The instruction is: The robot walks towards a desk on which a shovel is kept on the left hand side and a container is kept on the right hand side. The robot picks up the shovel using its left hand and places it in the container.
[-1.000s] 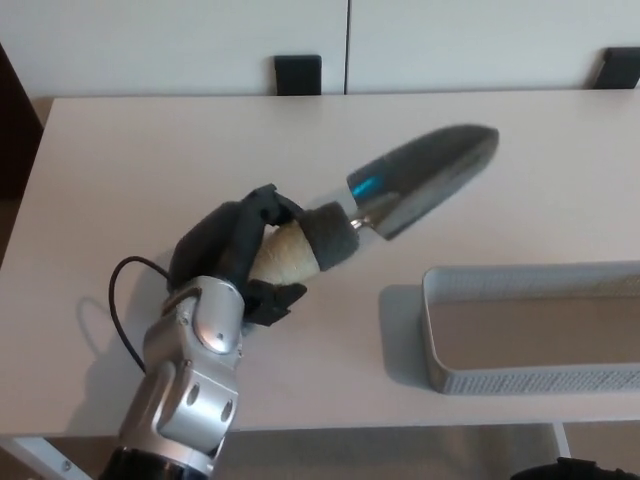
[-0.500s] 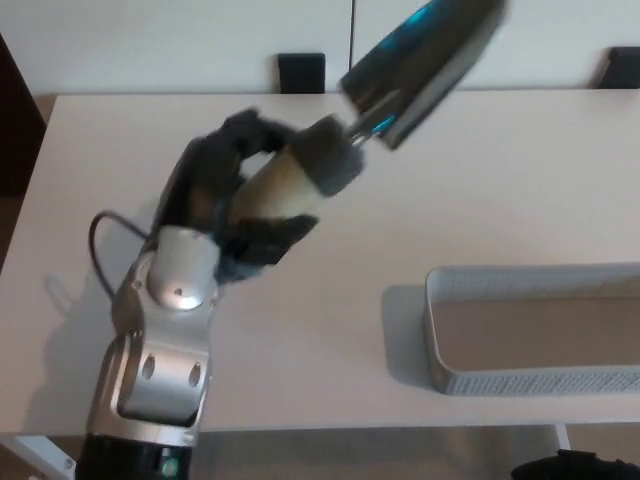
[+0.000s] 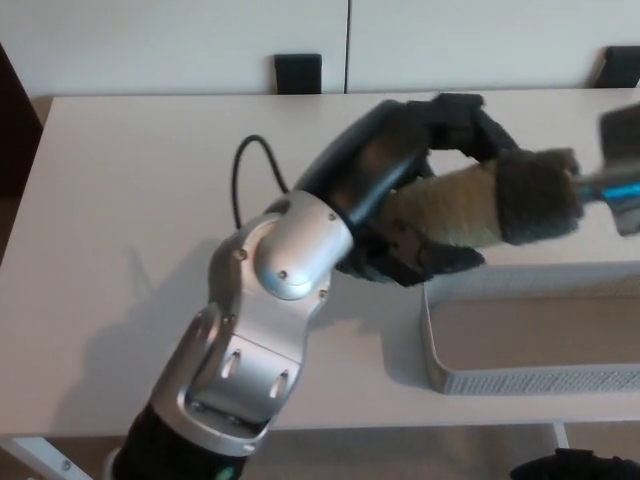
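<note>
My left hand [image 3: 405, 190] is shut on the shovel's handle [image 3: 480, 205], which is pale wood with a dark grey foam collar. It holds the shovel in the air above the left end of the grey mesh container [image 3: 520, 375]. The shovel's metal blade [image 3: 620, 165] points right and is cut off by the picture's right edge. The container sits on the white desk [image 3: 130, 200] at the right, and I see nothing inside it. My right hand shows partly at the bottom right corner.
My silver left forearm [image 3: 265, 320] crosses the middle of the desk, with a black cable [image 3: 240, 180] looping off it. Two small black blocks [image 3: 298, 73] stand at the far desk edge. The desk's front edge runs along the bottom.
My left arm has swung right and toward the camera with the shovel, from the desk's left-centre to over the container's left end. The blade now runs out of the picture at the right.
</note>
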Tool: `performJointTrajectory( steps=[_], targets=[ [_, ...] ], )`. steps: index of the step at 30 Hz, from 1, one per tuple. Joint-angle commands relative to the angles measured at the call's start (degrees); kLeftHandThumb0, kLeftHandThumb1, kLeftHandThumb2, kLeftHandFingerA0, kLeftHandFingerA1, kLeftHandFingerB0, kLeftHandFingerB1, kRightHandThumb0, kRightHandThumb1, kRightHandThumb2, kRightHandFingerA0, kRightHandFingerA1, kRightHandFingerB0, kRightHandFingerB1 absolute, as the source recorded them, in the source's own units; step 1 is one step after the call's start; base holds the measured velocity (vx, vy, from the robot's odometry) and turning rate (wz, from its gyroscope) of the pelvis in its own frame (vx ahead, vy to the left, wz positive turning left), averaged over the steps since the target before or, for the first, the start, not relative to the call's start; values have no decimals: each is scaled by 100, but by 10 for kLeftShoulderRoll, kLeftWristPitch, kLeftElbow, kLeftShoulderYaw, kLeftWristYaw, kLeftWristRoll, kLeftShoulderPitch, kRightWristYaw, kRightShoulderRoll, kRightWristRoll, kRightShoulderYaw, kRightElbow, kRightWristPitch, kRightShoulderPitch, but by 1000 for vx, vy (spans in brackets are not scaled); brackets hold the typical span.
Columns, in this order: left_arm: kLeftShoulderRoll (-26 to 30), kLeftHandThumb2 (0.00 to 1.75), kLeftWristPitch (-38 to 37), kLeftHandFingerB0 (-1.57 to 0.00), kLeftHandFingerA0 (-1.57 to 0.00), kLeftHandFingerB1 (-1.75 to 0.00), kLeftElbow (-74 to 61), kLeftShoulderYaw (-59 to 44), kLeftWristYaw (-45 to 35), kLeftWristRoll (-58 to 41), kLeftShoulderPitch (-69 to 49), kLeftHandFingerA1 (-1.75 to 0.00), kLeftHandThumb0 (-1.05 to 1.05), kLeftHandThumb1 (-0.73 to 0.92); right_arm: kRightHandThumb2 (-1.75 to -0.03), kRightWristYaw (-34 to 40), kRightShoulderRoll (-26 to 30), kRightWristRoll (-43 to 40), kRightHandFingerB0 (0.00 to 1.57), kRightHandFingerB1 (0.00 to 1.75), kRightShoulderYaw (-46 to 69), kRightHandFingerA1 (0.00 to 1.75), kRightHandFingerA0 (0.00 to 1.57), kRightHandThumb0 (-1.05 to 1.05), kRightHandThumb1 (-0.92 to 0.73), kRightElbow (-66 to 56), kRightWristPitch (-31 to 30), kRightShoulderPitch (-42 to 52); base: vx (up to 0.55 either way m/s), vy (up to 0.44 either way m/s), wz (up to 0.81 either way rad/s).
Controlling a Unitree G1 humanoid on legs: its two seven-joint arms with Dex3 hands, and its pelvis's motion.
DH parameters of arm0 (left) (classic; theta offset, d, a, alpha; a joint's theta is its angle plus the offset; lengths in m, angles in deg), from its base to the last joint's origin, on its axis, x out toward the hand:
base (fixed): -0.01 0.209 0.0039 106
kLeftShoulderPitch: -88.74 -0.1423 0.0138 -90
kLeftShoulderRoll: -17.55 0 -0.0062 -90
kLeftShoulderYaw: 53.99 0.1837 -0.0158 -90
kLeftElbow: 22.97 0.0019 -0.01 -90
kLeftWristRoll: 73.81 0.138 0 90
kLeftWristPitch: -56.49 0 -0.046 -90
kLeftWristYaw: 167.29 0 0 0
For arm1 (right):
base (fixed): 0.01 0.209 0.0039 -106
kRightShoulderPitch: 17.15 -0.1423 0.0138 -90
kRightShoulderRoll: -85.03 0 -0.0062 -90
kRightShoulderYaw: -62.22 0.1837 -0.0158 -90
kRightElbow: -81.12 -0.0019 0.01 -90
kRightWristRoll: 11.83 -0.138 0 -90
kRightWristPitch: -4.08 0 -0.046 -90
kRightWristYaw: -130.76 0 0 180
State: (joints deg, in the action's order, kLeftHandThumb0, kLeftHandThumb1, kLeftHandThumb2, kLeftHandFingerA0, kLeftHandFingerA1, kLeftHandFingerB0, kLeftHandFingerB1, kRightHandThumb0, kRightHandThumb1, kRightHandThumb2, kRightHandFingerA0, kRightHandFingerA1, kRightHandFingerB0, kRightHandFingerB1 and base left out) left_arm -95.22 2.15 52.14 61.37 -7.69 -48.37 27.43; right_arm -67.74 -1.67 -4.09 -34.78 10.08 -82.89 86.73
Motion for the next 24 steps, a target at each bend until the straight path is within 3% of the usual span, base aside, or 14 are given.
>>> performJointTrajectory(
  steps=[1,5,6,9,19,20,24],
  targets=[
    [-34,95,148,-96,-119,-105,3,31,-43,-22,31,-131,-4,51,-57,-9,13,6,51,48,-3,58,71,-24,-61,-14,-22,1,0,0,0],
    [-75,90,194,-90,-115,-106,27,15,-32,-36,35,-139,-1,57,-58,-10,16,8,51,48,-3,59,71,-25,-61,-12,-15,-2,0,0,0],
    [-79,104,199,-93,-124,-101,33,10,-32,-39,38,-124,-2,49,-57,-8,15,9,52,48,-4,59,72,-25,-61,-13,-18,-3,0,0,0],
    [-98,103,224,-88,-122,-99,58,-11,-23,-42,51,-123,-2,48,-58,-9,16,12,52,48,-6,59,71,-25,-61,-19,-21,-4,0,0,0],
    [-103,103,243,-87,-121,-98,68,-17,-16,-45,62,-123,0,48,-58,-9,16,15,52,48,-6,58,71,-25,-61,-24,-24,-2,0,0,0],
    [-58,74,233,-78,-115,-77,103,16,-8,-3,80,-124,-5,57,-56,-12,20,17,54,49,-7,59,73,-24,-61,-15,-19,-11,0,0,0],
    [-23,65,228,-72,-119,-59,117,87,-5,24,95,-111,-8,60,-56,-9,19,15,54,49,-7,59,73,-23,-60,-10,-19,-12,0,0,0]
  ],
)
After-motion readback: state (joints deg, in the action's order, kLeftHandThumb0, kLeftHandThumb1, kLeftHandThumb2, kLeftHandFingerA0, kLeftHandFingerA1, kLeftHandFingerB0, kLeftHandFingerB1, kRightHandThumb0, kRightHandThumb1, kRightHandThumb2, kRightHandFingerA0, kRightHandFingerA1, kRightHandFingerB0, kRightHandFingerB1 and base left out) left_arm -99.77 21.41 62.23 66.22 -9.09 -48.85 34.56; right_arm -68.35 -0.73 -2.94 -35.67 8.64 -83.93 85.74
